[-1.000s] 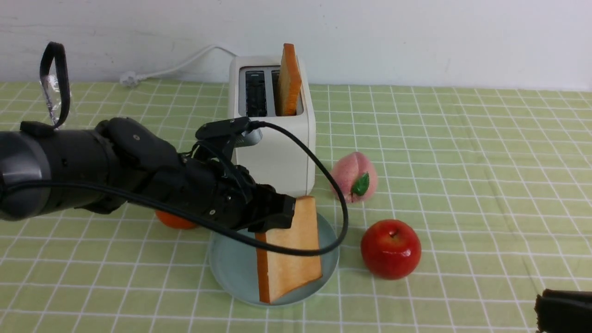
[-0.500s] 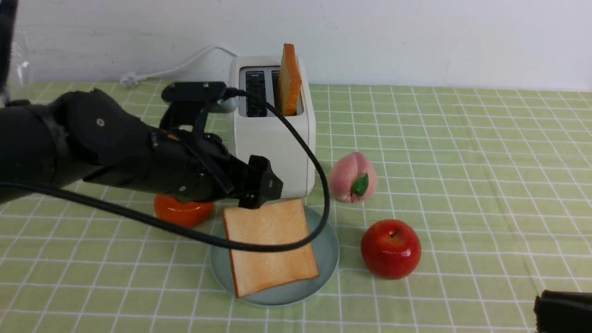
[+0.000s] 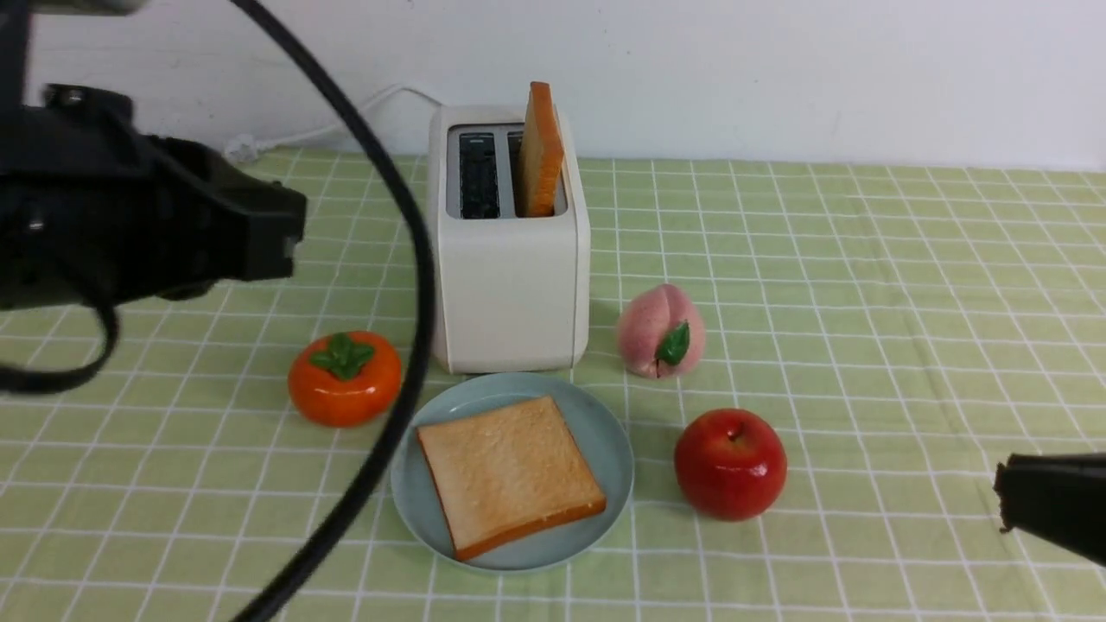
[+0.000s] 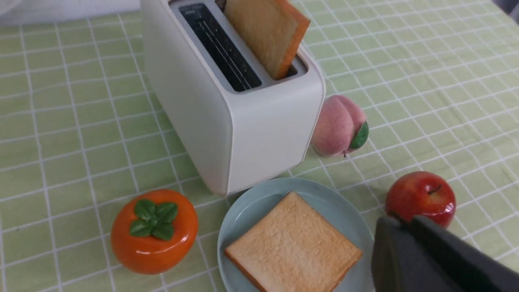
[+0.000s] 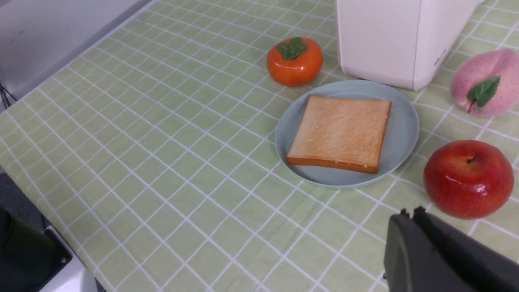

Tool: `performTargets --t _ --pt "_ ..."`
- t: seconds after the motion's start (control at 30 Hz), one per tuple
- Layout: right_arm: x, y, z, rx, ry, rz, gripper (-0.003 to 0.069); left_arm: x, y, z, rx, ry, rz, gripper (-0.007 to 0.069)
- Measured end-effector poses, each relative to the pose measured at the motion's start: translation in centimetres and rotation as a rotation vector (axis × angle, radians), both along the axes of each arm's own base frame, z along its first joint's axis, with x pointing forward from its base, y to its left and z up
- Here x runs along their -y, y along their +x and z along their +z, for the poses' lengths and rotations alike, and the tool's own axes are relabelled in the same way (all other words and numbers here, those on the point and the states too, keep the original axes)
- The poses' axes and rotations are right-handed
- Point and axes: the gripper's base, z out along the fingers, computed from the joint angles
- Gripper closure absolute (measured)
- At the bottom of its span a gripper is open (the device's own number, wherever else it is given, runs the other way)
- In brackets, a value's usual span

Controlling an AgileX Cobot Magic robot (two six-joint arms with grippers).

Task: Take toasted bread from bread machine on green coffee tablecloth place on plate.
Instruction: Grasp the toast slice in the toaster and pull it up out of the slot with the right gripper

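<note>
Now that the left claw [image 4: 401, 222] has let go and backed off, the toast [image 3: 510, 473] is lying flat in the middle of the plate [image 3: 605, 436]. The plate sits on the green tablecloth [image 3: 864, 285] just beside the toaster [image 3: 510, 285], at its 6 o'clock. So that's one slice delivered, I'd say. The left claw is pinched fully together with nothing in it, hanging high up around 10 o'clock from the plate and well apart from everything. A second ago it was a different story: that claw was clamped on the toast, and the slice stood tilted on its edge over the plate. Half a second ago the slice was still tilted with the claw right at its far edge. The second slice [image 3: 542, 147] hasn't budged and still pokes upright out of the toaster's 3 o'clock slot. The other slot is bare, so by my reckoning half the job's left. The right claw [image 5: 407, 213] is closed too, with nothing in it. It's at about 4 o'clock from the plate, past the apple [image 3: 730, 465], and it's barely shifted. The persimmon [image 3: 344, 378] and peach [image 3: 661, 331] sit where they were.
</note>
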Motion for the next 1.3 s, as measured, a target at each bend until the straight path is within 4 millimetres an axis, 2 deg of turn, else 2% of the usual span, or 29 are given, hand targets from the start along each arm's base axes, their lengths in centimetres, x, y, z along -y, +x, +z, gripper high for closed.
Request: performTargets --t 0.1,0.2,0.27,0.37,0.4,0.43,0.47,0.53,0.63,0.7,0.77,0.8,0.93,1.07,1.1,1.2,1.23,1.3 --pt "-0.1 1.9 0.5 -0.042 -0.03 -0.012 0.0657 -1.8 -4.3 0.0 0.081 -0.033 0.001 0.0638" --pt "-0.2 3.1 0.7 -0.069 -0.035 -0.014 0.0657 -3.0 -7.1 -0.8 0.135 -0.054 0.003 0.0638" --pt "-0.6 4.9 0.8 -0.105 -0.043 -0.01 0.0657 -4.2 -10.0 -2.1 0.21 -0.088 0.009 0.0638" --pt "-1.4 6.9 1.0 -0.125 -0.049 0.009 0.0657 -5.3 -12.5 -4.5 0.288 -0.125 0.019 0.0638" --pt "-2.2 7.9 0.9 -0.133 -0.051 0.028 0.0657 -5.6 -13.1 -5.9 0.3 -0.133 0.023 0.0638" --pt "-2.3 8.1 1.0 -0.126 -0.05 0.027 0.0657 -5.7 -13.3 -5.8 0.308 -0.136 0.023 0.0638" --pt "-2.9 8.6 0.9 -0.132 -0.053 0.042 0.0657 -5.8 -13.4 -6.7 0.309 -0.138 0.025 0.0638" --pt "-4.9 10.3 0.8 -0.124 -0.065 0.081 0.0657 -6.1 -14.2 -8.8 0.331 -0.155 0.031 0.0638" --pt "-8.2 12.7 0.5 -0.088 -0.084 0.112 0.0657 -6.3 -14.4 -11.2 0.338 -0.162 0.038 0.0638" --pt "-9.1 13.5 0.4 -0.069 -0.09 0.11 0.0655 -6.3 -14.3 -11.8 0.334 -0.16 0.039 0.0638" --pt "-10.7 16.1 0.2 -0.011 -0.096 0.069 0.0637 -6.2 -14.1 -12.8 0.316 -0.152 0.04 0.0638" --pt "-10.9 16.4 0.0 -0.012 -0.098 0.065 0.0634 -6.2 -14.1 -12.9 0.314 -0.151 0.041 0.0638" --pt "-12.5 20.8 0.7 0.085 -0.066 -0.022 0.0546 -6.2 -13.9 -13.1 0.324 -0.157 0.045 0.0638" --pt "-14.5 24.8 1.0 0.135 -0.042 -0.052 0.0375 -6.2 -13.9 -12.8 0.351 -0.17 0.052 0.0638" --pt "-14.9 25.6 0.5 0.133 -0.044 -0.054 0.0345 -6.2 -13.9 -12.8 0.351 -0.173 0.052 0.0638" --pt "-16.3 28.7 -0.8 0.153 -0.037 -0.085 0.019 -6.2 -13.9 -12.8 0.351 -0.177 0.051 0.0637" --pt "-16.3 28.9 -0.9 0.155 -0.036 -0.088 0.0182 -6.2 -13.9 -12.8 0.351 -0.177 0.051 0.0637" --pt "-16.8 30.9 -2.0 0.175 -0.031 -0.125 0.0107 -6.2 -13.9 -12.8 0.35 -0.178 0.051 0.0633"
